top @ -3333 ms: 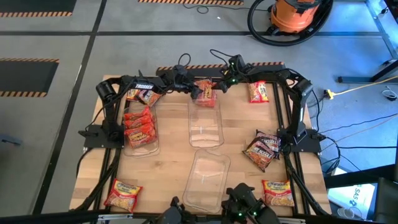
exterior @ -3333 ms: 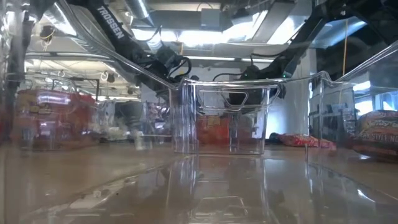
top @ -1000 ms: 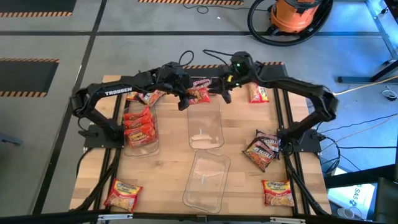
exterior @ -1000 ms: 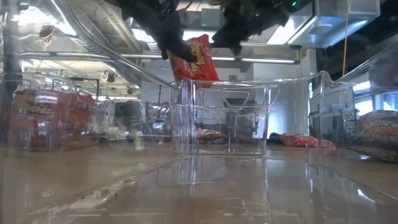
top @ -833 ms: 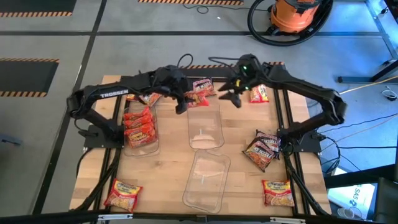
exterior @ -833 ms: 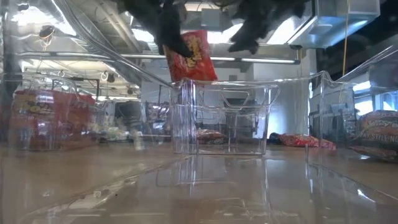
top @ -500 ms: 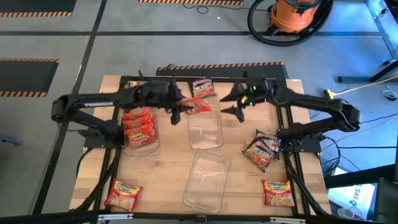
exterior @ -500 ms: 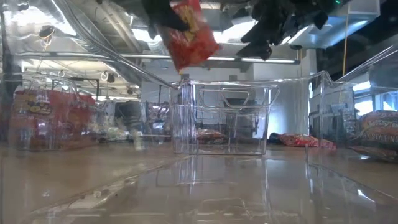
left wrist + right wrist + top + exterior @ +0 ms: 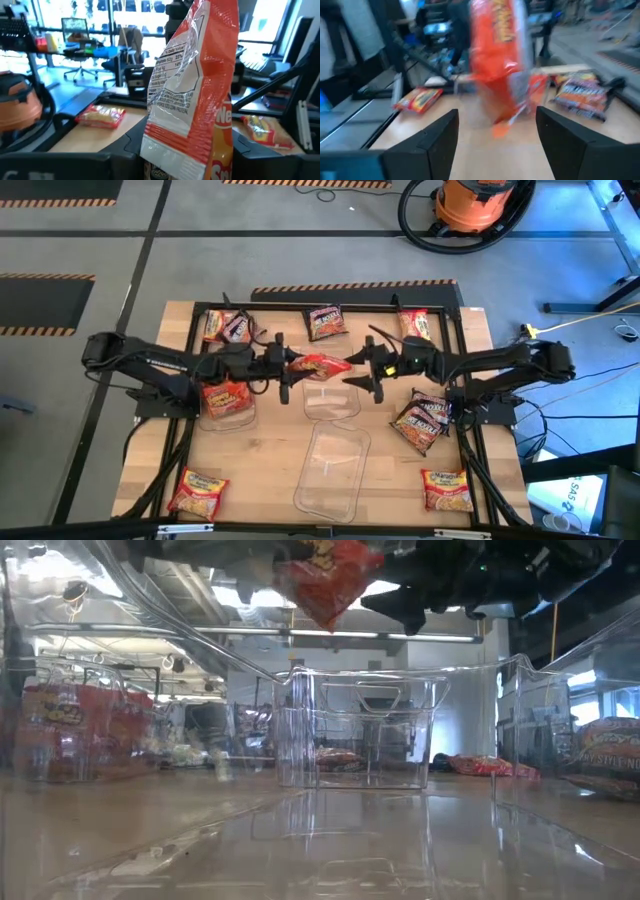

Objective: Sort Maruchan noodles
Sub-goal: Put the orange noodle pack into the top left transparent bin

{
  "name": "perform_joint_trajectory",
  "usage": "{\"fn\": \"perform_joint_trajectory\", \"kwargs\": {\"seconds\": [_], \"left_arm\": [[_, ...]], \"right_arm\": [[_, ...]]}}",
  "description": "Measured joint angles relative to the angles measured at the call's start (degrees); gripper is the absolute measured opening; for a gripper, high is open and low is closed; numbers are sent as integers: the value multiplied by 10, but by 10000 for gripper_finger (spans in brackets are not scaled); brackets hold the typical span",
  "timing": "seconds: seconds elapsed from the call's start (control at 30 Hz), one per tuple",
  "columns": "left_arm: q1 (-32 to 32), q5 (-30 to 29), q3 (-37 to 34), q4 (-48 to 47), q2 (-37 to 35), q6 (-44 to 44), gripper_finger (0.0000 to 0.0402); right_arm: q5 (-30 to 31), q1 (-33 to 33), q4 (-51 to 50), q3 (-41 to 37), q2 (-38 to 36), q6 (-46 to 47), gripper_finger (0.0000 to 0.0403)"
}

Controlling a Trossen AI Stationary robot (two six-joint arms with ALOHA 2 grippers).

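An orange-red noodle packet (image 9: 322, 365) hangs in the air over the far end of the middle clear bin (image 9: 330, 402). My left gripper (image 9: 286, 370) is shut on it, reaching in from the table's left. My right gripper (image 9: 368, 370) is open and empty just right of the packet, facing it; its wrist view shows the packet (image 9: 497, 60) ahead of its spread fingers. In the low view the packet (image 9: 328, 575) is well above the bin's rim (image 9: 365, 675). Other packets lie flat on the table: two at the far edge (image 9: 326, 321) (image 9: 416, 326) and a dark pair (image 9: 422, 420) at the right. My left gripper pinches the packet's left end (image 9: 172, 157) between its two fingers. The fingers come level from the table's left. The packet sticks out past the fingertips toward the right, lifted clear of bin and table.
A left clear bin (image 9: 226, 416) holds orange-red packets. A second clear bin (image 9: 330, 470) stands nearer than the middle one. More packets lie at the far left (image 9: 228, 327), near left (image 9: 197, 490) and near right (image 9: 447, 488). Bare wood shows between the bins.
Both grippers have moved from the far edge toward the table's near edge. My right gripper has opened beside the packet. My left gripper has carried the packet along and upward; it now hangs higher above the middle bin.
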Motion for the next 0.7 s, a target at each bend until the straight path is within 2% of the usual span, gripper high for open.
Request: {"fn": "perform_joint_trajectory", "kwargs": {"seconds": [0.2, 0.6, 0.7], "left_arm": [[-9, 1, 0, 43, 26, 0, 138], [-8, 3, 0, 68, 33, 0, 139], [-8, 4, 0, 74, 33, 0, 140]], "right_arm": [[67, 24, 71, 0, 44, 0, 241], [22, 24, 235, 4, 124, 5, 241], [21, 23, 243, 20, 135, 5, 241]]}}
